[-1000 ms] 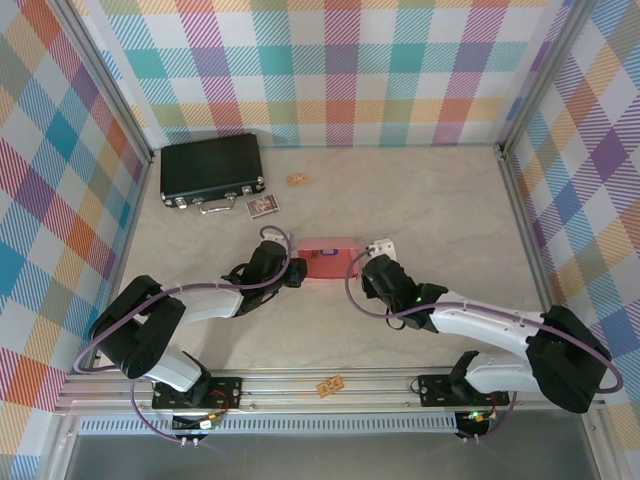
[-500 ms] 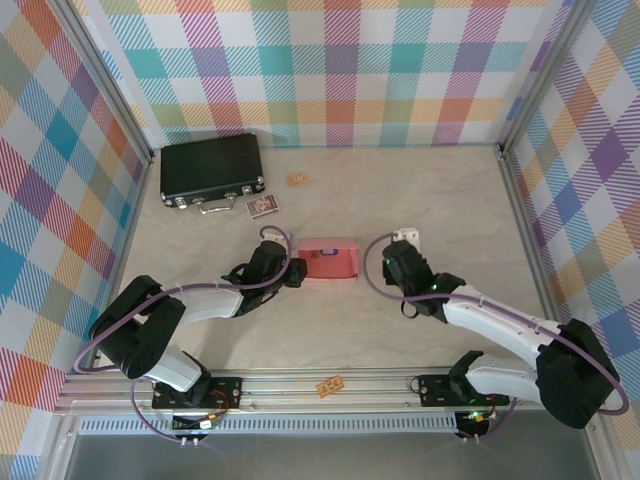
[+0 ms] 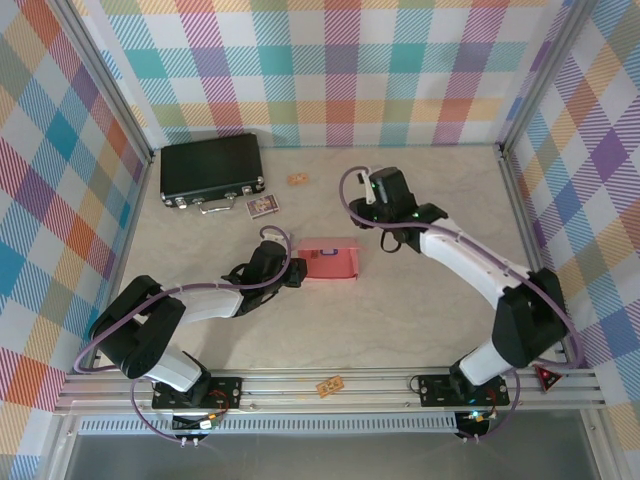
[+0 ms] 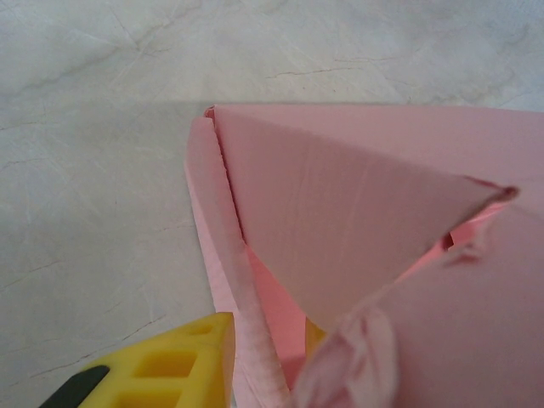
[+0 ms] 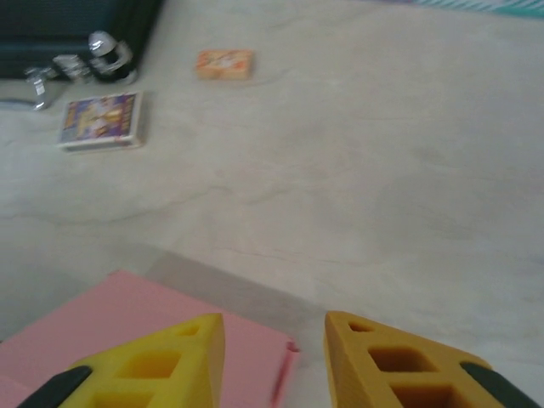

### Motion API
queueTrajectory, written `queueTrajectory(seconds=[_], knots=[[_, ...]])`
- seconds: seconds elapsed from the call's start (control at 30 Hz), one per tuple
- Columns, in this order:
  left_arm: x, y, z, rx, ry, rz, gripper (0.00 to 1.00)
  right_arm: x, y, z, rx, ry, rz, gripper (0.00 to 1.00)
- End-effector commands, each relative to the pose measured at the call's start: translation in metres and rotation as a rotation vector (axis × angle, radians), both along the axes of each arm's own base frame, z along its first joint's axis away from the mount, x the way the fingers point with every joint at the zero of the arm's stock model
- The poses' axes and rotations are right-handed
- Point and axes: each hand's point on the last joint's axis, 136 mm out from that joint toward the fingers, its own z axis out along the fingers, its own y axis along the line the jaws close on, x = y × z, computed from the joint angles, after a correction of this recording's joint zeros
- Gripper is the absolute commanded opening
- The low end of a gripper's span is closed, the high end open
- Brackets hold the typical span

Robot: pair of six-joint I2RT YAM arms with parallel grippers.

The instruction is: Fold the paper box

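Marbled desk: a plain pink paper box, and a card beyond it with unreadable print. The left pincer grasps the box's left wall; the right pincer hangs released beyond the box.

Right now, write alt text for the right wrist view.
Two yellow fingers, spread apart, frame a corner of the pink paper box on a pale table. Farther off lie a card pack, a small orange packet and a black case.

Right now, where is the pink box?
In the top view, the pink box sits mid-table, right at the left claw, nearer the arms than the black case.
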Motion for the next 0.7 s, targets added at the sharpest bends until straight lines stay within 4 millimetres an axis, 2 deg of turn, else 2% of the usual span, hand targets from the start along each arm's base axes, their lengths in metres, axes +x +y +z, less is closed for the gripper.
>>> queueTrajectory(seconds=[0.0, 0.23, 0.33, 0.5, 0.67], knots=[[-0.004, -0.002, 0.011, -0.017, -0.035, -0.013, 0.28, -0.023, 0.026, -0.021, 0.034, 0.155, 0.163, 0.39], [-0.008, -0.001, 0.017, -0.014, -0.053, -0.03, 0.32, -0.047, 0.038, -0.063, 0.0, 0.31, 0.244, 0.42], [-0.014, -0.003, 0.02, -0.035, -0.055, -0.06, 0.44, -0.053, 0.035, -0.079, -0.028, 0.34, 0.232, 0.42], [-0.038, -0.004, 0.028, -0.098, -0.062, -0.138, 0.61, -0.057, 0.032, -0.094, -0.044, 0.368, 0.21, 0.42], [-0.064, 0.01, 0.033, -0.118, -0.055, -0.154, 0.66, -0.059, 0.03, -0.103, -0.063, 0.377, 0.188, 0.42]])
